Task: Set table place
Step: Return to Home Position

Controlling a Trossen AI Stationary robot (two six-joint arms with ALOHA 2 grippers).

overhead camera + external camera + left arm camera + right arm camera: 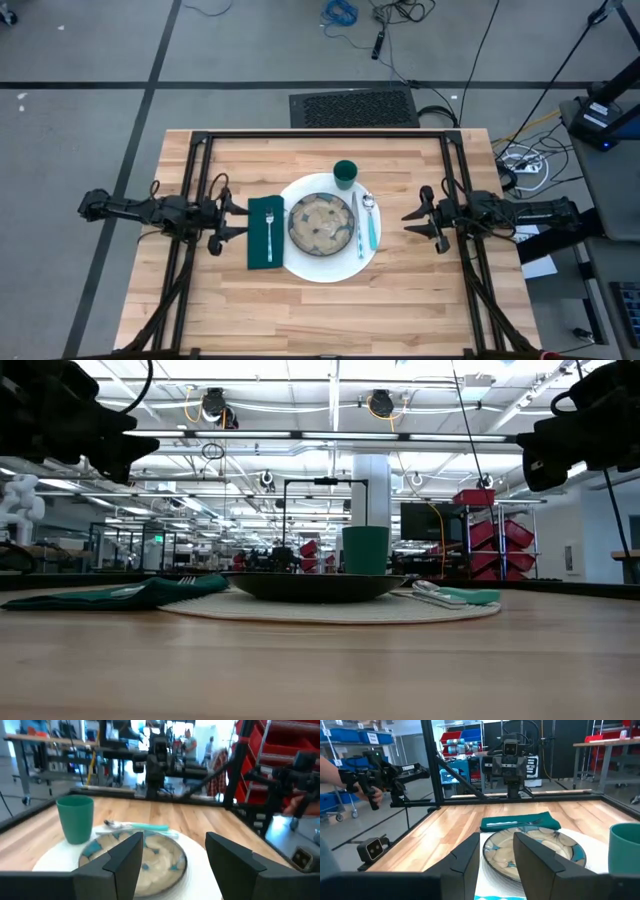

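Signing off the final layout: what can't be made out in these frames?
1. High view: the knife is too thin to tell its blade side.
2. Low view: the bowl hides the base of the cup; the knife cannot be told from the spoon.
3. Right wrist view: the picture's edge cuts off the cup; the right gripper mostly covers the spoon.

The high view looks straight down on the whole table [300,310]. The low view looks level across it. Both wrist views face past their fingers [125,860] to the plate [55,860], shared by all.
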